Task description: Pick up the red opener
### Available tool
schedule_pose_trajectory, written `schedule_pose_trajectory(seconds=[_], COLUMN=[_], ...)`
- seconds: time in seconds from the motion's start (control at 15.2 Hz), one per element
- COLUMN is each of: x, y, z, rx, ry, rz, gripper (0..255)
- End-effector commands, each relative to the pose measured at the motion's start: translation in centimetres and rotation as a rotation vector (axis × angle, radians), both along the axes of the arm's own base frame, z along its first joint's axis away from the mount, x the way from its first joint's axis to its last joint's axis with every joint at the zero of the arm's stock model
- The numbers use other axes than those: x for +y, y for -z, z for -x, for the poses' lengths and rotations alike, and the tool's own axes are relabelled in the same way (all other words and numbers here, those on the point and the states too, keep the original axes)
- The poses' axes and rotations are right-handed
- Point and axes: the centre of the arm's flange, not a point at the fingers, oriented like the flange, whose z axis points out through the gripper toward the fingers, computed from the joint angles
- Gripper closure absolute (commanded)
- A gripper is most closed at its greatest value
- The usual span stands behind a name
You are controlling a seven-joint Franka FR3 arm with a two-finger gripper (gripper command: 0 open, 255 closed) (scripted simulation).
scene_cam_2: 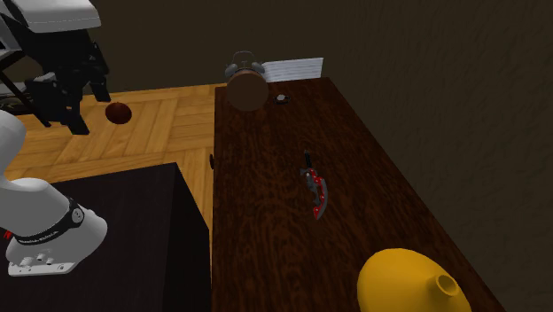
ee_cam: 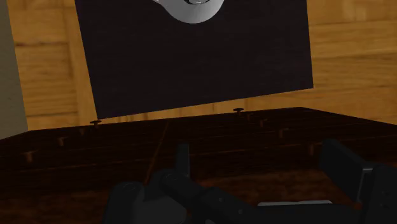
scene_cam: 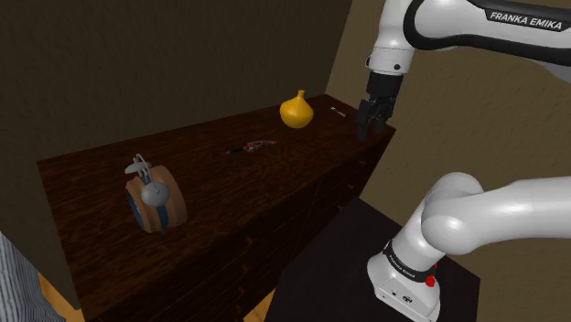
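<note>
The red opener [scene_cam: 252, 144] [scene_cam_2: 316, 191], slim and curved with dark metal parts, lies flat on the dark wooden dresser top [scene_cam: 220, 197] [scene_cam_2: 266, 230], about midway along it. My gripper [scene_cam: 373, 121] [scene_cam_2: 62, 113] [ee_cam: 257, 153] hangs in the air off the dresser's end in the shoulder view's right, well away from the opener. It is open, its black fingers [ee_cam: 183, 159] apart with nothing between them. In the wrist view it looks over the dresser's front edge with its small knobs toward the black stand [ee_cam: 191, 63].
A yellow vase [scene_cam: 296, 110] [scene_cam_2: 412, 282] stands on the dresser between opener and gripper end. A brown alarm clock [scene_cam: 156, 199] [scene_cam_2: 246, 84] sits at the far end. A small metal bit [scene_cam: 337, 112] lies near the vase. A dark ball [scene_cam_2: 119, 113] rests on the wooden floor.
</note>
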Motion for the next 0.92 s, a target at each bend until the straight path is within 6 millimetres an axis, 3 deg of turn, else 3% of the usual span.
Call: schedule_pose_trajectory(seconds=[0.0,0.86], x=[0.0,5.9], y=[0.0,8.8], z=[0.0,-12.2], rx=[0.000,-0.047], ry=[0.000,0.346], rz=[0.000,0.046], gripper=[0,0])
